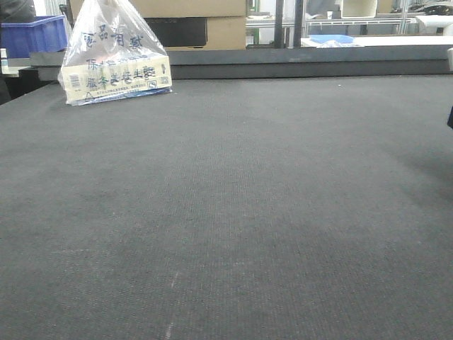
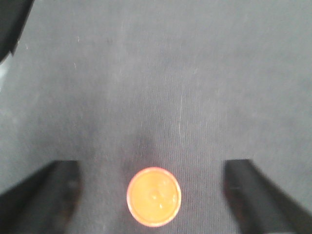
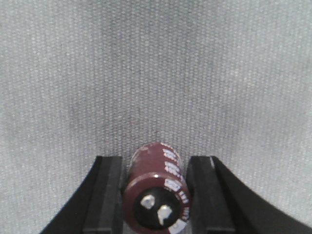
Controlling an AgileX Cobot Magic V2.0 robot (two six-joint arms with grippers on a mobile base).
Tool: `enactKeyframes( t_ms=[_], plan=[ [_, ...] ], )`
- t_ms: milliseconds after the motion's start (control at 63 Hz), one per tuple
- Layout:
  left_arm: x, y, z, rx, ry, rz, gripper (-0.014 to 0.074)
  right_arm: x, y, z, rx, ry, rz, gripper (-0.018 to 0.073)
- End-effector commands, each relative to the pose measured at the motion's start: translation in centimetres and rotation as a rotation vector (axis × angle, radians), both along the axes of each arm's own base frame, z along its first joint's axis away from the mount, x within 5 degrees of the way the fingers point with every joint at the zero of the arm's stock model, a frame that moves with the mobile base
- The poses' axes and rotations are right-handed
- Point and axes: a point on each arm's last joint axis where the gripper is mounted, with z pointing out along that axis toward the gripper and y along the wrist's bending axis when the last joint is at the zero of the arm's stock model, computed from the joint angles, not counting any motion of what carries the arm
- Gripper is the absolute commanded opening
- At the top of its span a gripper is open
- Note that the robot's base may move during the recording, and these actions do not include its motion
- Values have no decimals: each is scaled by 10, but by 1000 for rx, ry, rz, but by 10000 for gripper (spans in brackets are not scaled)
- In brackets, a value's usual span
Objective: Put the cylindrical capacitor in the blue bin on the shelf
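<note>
The cylindrical capacitor (image 3: 156,187) is maroon-sleeved with white print; its black end with two silver terminals faces 6 o'clock; it lies lengthwise between the fingers of my right gripper (image 3: 155,165); the blue bin (image 1: 32,34) stands far off at 10 o'clock.

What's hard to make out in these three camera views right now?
Front view: blue bin cut by the left edge, contents hidden by its wall.
Left wrist view: orange disc blurred, identity unclear.
Right wrist view: whether the right gripper pinches the capacitor; bottom edge cuts both off.
</note>
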Motion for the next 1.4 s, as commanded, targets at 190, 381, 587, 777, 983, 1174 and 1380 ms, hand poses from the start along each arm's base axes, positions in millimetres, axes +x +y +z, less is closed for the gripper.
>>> enactKeyframes(
  t_ms=[190, 381, 587, 777, 983, 1174, 1380],
  plan=[
    [25, 5, -32, -11, 156, 3, 561, 4, -3, 3, -12, -39, 0, -162],
    [36, 7, -57, -18, 294, 3, 561, 4, -3, 3, -12, -39, 0, -162],
    [46, 8, -79, -28, 385, 1, 561, 4, -3, 3, -12, -40, 0, -162],
    [51, 9, -87, -17, 410, -19, 549, 4, -3, 3, -12, -40, 0, -162],
    [52, 10, -87, -7, 394, -25, 380, 4, -3, 3, -12, -40, 0, -162],
    [51, 9, -87, -8, 402, -25, 19, 4, -3, 3, -12, -45, 0, -162],
    [48, 9, -84, -14, 411, -24, -110, -1, -3, 19, -4, -98, -22, -162]
  ],
)
